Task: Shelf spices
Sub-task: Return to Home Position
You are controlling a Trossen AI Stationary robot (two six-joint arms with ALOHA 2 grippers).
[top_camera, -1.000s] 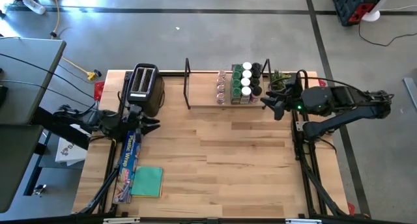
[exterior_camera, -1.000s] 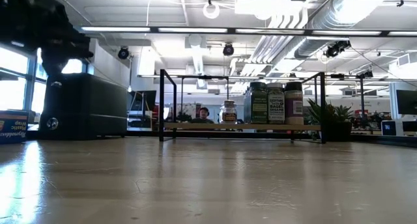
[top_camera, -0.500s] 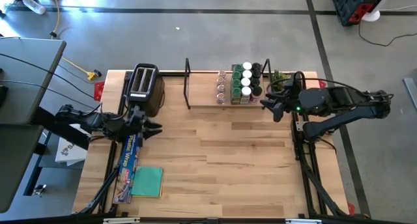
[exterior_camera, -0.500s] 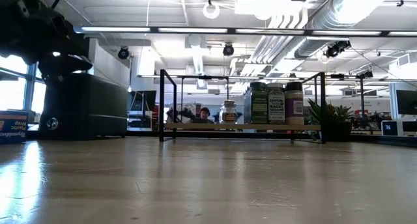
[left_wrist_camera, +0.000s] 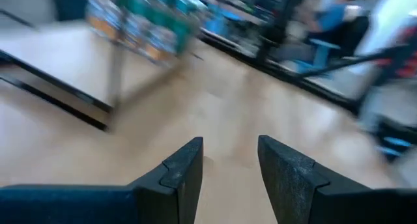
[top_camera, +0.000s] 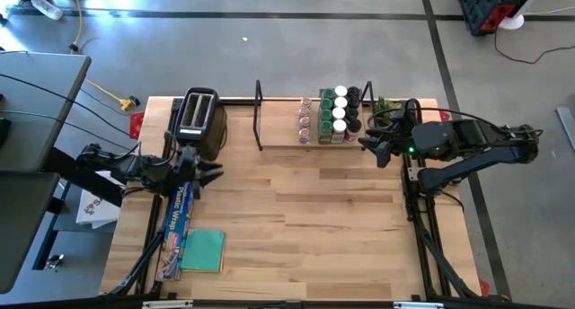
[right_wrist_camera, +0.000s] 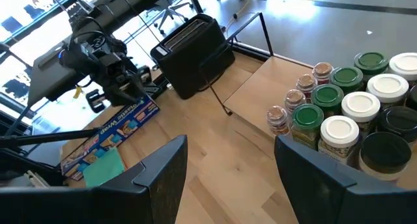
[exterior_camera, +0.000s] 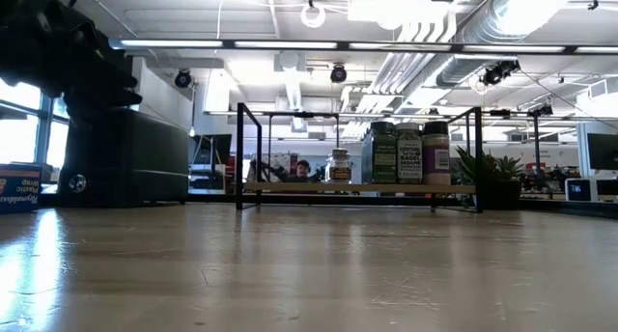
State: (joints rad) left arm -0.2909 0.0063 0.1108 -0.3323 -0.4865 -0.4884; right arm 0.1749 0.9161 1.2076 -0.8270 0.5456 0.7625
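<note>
Several spices (top_camera: 334,116) — grouped on the shelf (top_camera: 280,125)

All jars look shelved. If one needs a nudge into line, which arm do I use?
Right, probably. The right gripper hangs open just off the end of the shelf where the spices cluster. The left gripper, also open, is far off near the toaster.

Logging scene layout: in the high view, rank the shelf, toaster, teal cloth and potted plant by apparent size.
Largest to smallest:
1. shelf
2. toaster
3. teal cloth
4. potted plant, clearly smallest
</note>
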